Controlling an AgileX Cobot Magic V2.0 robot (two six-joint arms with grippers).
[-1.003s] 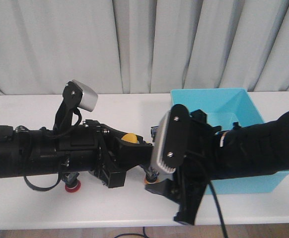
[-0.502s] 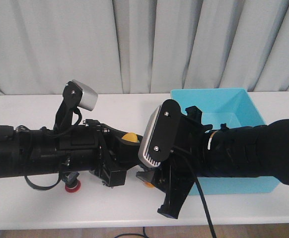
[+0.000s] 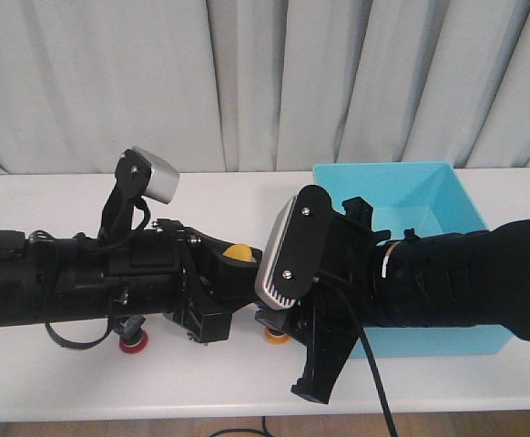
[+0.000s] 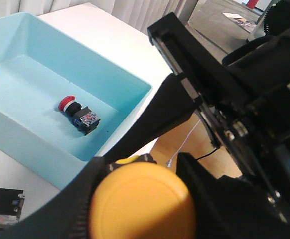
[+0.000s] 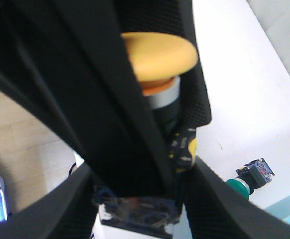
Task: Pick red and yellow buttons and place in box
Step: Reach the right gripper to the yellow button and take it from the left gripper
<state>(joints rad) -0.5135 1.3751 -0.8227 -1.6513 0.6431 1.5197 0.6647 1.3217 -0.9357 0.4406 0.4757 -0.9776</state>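
**Two loaded arms crowd the same patch of desk**

Both arms meet near the middle of the desk [image 3: 83, 187], just left of the box [image 3: 429, 196]. The left tool [image 4: 135, 199] pinches a yellow button [image 4: 140, 201], its cap filling the lower part of the left wrist view. The right tool [image 5: 150, 149] is pressed onto a second yellow button [image 5: 157, 50], cap up, grey body squeezed between the black fingers [image 5: 102, 99].

The main risk, as I judge it, is contact between the arms. In the front view the right wrist overlaps the left tool's end, and the left wrist view shows the right arm's black frame crossing close above the held cap. If either arm swings toward the box without the other clearing first, a knock could twist a button out of its grip.

The second risk is a drop short of the box. The right tool hangs high beside the near-left corner of the box.

A red button [image 4: 77, 112] already lies inside the box. Another red button [image 3: 133, 344] sits on the desk under the left arm, and a green button [image 5: 247, 179] lies on the desk near the right tool; either could be swept aside by a low pass.
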